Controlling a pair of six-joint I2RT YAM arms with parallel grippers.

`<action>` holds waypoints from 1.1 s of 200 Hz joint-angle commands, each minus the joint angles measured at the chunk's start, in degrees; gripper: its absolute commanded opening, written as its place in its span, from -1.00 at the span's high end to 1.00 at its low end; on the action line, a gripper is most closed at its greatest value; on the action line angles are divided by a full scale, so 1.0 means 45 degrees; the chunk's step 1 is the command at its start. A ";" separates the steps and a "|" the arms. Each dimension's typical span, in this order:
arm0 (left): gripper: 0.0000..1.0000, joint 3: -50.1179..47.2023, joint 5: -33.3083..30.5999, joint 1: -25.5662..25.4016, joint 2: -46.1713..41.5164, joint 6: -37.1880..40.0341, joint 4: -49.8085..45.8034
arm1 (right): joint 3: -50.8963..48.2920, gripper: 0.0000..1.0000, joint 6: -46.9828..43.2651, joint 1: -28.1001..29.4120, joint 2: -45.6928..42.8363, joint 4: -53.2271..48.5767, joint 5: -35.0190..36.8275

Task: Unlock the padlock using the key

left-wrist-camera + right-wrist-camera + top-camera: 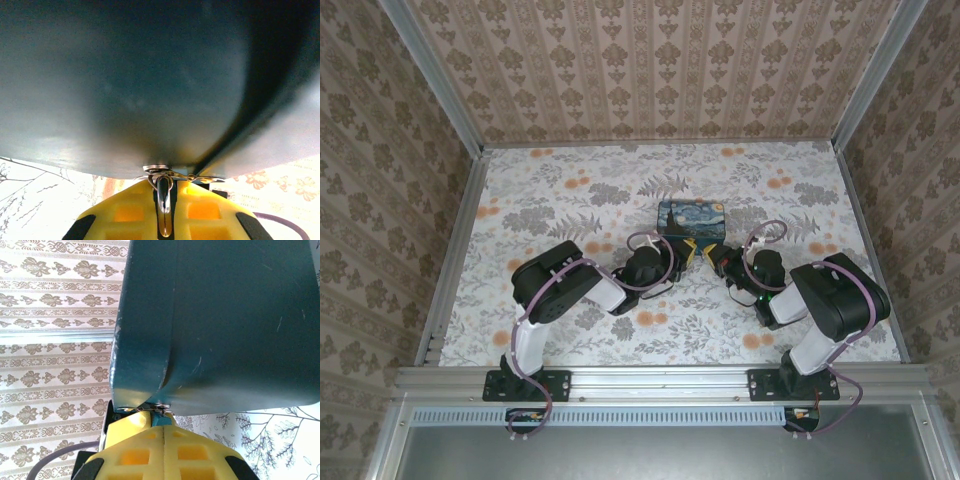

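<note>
Looks like we're at the fiddly insertion step, nothing turned yet as far as we can judge

Left end effector (161,186) is pinched narrow on a thin shiny sliver we take for the key (164,200). Right end effector (161,416) is squeezed fully together, with a tiny teal scrap at its tip. Our guess is that's the padlock (159,412), but we can't swear it's gripped. From above they meet over the table (570,190), just beside the painted box (691,222). Next move needs the key dead straight with the keyhole, then a clean twist. We can't see the keyhole.
</note>
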 commanded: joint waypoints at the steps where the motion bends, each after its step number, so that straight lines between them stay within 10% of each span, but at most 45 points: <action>1: 1.00 0.0142 0.1970 -0.0715 -0.0613 0.0130 0.1888 | 0.0460 1.00 -0.0221 -0.0065 0.0226 -0.0327 -0.0038; 220: 1.00 0.1397 0.5047 -0.0251 -0.0554 0.0106 0.1868 | 0.0416 1.00 -0.0304 -0.0100 0.0707 -0.0089 -0.0380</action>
